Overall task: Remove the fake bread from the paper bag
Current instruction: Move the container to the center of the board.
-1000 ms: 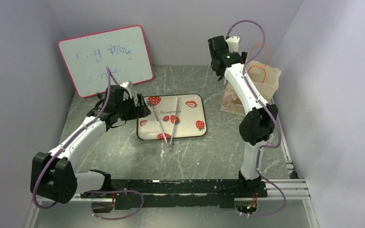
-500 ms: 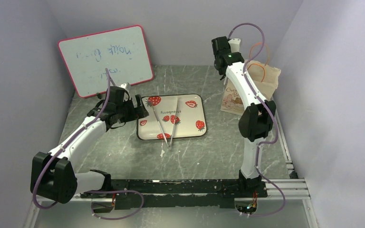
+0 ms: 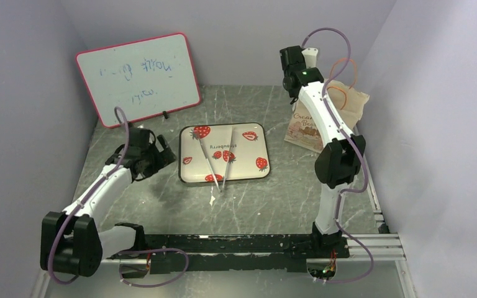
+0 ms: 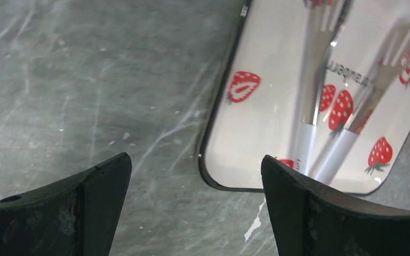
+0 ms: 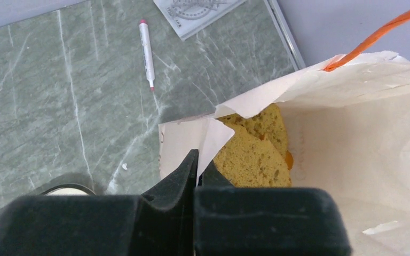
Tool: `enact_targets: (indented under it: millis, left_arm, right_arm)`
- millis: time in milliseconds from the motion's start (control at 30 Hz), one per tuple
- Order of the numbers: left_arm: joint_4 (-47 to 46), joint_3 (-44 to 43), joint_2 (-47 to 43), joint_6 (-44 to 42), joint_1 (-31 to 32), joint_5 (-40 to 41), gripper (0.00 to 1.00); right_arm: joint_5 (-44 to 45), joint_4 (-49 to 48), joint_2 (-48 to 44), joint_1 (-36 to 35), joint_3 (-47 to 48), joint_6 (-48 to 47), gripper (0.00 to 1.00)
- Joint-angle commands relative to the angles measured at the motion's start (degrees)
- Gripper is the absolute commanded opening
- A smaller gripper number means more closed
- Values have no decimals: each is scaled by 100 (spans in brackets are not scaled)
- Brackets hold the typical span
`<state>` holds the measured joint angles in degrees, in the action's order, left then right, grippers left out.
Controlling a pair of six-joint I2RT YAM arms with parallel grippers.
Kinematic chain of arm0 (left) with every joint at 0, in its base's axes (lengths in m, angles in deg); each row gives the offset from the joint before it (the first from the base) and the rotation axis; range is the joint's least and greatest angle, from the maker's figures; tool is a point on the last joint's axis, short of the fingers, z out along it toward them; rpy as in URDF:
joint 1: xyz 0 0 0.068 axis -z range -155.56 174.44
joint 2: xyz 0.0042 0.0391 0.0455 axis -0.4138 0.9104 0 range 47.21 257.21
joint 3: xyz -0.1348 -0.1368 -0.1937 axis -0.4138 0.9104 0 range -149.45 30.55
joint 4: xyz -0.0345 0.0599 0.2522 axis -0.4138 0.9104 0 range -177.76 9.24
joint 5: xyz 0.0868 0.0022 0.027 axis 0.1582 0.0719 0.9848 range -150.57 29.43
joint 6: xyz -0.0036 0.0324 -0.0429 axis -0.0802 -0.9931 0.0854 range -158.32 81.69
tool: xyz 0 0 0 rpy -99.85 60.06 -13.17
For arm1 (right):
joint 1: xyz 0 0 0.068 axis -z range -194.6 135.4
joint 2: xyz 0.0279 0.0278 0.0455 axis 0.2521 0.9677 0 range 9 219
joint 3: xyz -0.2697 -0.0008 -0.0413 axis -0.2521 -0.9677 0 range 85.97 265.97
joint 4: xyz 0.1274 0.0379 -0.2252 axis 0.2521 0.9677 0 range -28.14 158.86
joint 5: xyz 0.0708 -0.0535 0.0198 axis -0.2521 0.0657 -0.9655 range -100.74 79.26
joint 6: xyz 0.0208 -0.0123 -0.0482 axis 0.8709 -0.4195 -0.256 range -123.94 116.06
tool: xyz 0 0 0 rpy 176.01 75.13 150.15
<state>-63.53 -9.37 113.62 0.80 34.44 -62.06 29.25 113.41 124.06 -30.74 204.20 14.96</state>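
Note:
The paper bag (image 3: 349, 107) stands at the back right, pale tan with orange cord handles (image 5: 373, 29), its mouth open toward my right wrist view. Inside lie yellow-brown speckled pieces of fake bread (image 5: 252, 160), with a bit of an orange piece behind them. My right gripper (image 5: 198, 161) is shut on the near rim of the paper bag (image 5: 363, 138), the paper edge pinched between its fingers. My left gripper (image 4: 195, 166) hangs open over bare table by the tray's near left corner, holding nothing. From above, my left gripper (image 3: 159, 156) sits left of the tray.
A white strawberry-printed tray (image 3: 223, 180) with two white-handled forks (image 3: 210, 160) lies mid-table. A pink-framed whiteboard (image 3: 138, 77) leans at the back left. A white marker pen (image 5: 147, 50) lies on the table behind the bag. Grey walls close in on both sides.
My right gripper has closed on the bag's rim and the bag's top has shifted slightly. My left arm has drawn back from the tray toward the near left.

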Motion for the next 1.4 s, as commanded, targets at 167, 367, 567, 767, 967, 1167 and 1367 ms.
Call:
enact_targets:
  millis: [167,367,567,767,967,1167,1367]
  left_arm:
    - [-407,483,-18,482,-551,-107,76]
    - [-263,119,673,-87,-561,98,42]
    - [-461,10,1195,-327,-561,105,38]
    - [-557,-257,1671,-370,-466,58,36]
    - [-537,-694,2262,-338,-6,308,38]
    - [-676,-857,2641,-268,272,281,38]
    - [-758,-1008,2874,-246,486,235,39]
  right_arm:
    - [297,-177,-561,-116,-100,-98,0]
    - [498,-189,-646,-236,151,-220,0]
    - [795,-246,-667,-448,416,-449,0]
    - [1071,-348,-694,-796,491,-650,0]
    - [1351,-408,-672,-1094,806,-818,0]
    - [1622,-595,-841,-1407,1056,-1061,0]
    - [1964,-874,-1077,-1688,1284,-1349,0]
